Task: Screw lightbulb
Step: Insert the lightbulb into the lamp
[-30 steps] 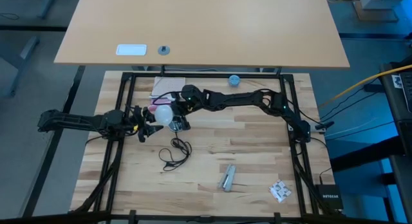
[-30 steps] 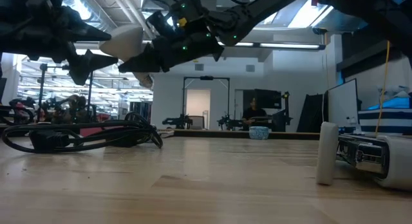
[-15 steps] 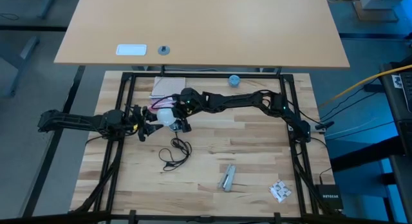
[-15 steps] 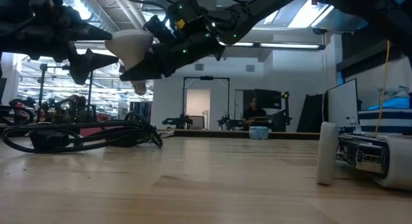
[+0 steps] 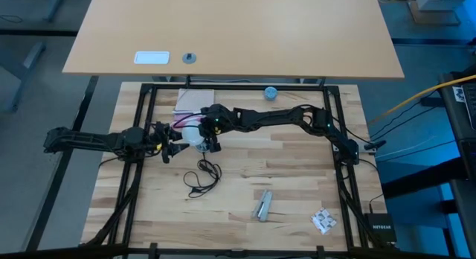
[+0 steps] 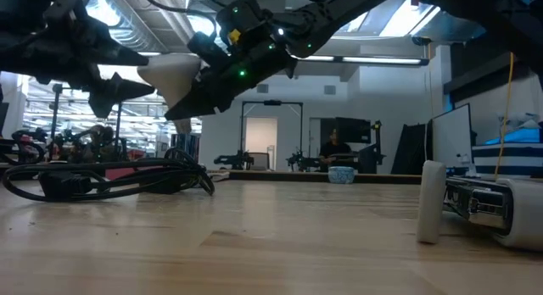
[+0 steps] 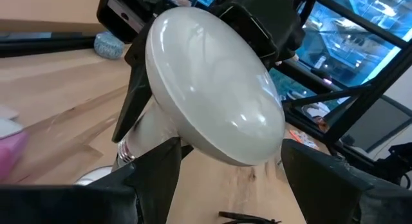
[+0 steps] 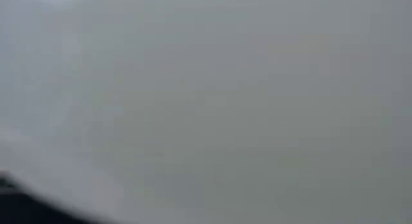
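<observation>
- Table [image 5: 297, 184]: I see pale wood planks within a dark frame, with a second tan tabletop [image 5: 230, 28] beyond the far edge.
- Right gripper [image 5: 202, 137]: I read its dark fingers as closed on the lightbulb [image 5: 191, 132], one on each side of the dome in the left wrist view, above the table's left-centre.
- Left gripper [image 5: 172, 146]: its fingers stand partly open, with the bulb's dome between their tips.
- Black cord [image 5: 202, 177]: a loose tangle on the wood, near the grippers and below them in the high view.
- Lightbulb axis: tilted, dome facing the left gripper, narrow neck [image 7: 129, 147] pointing away toward the table.
- Small items: a silver piece [image 5: 263, 205] and a crumpled white scrap [image 5: 323, 221] lie well apart, near the front edge.
- Hidden: my right wrist view is filled by blank grey; the bulb's base is hard to make out.
</observation>
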